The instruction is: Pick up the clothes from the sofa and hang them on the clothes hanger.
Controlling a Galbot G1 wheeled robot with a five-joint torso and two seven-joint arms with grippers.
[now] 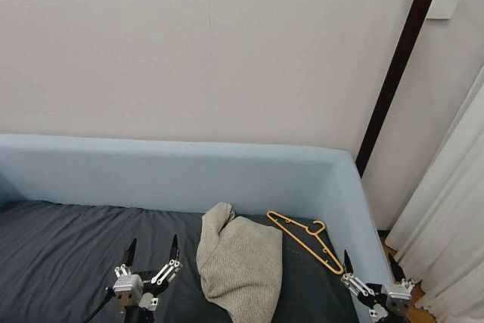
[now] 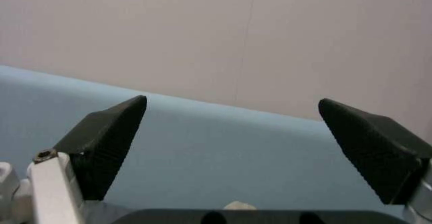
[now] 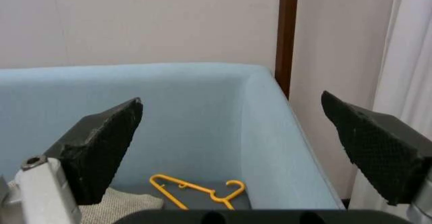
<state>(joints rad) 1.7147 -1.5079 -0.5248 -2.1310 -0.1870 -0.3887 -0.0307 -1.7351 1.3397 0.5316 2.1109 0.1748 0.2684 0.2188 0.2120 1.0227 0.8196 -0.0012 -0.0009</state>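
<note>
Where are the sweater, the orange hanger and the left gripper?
sweater (image 1: 240, 266), head view, middle of the knit.
orange hanger (image 1: 302, 243), head view, its long bar.
left gripper (image 1: 153, 243), head view, between its open fingertips.

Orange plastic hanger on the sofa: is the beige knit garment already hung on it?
No, the beige knit garment lies heaped on the dark seat beside the orange plastic hanger.

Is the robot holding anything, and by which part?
Nothing. The left gripper and right gripper are open and empty; the garment and hanger lie on the sofa.
</note>
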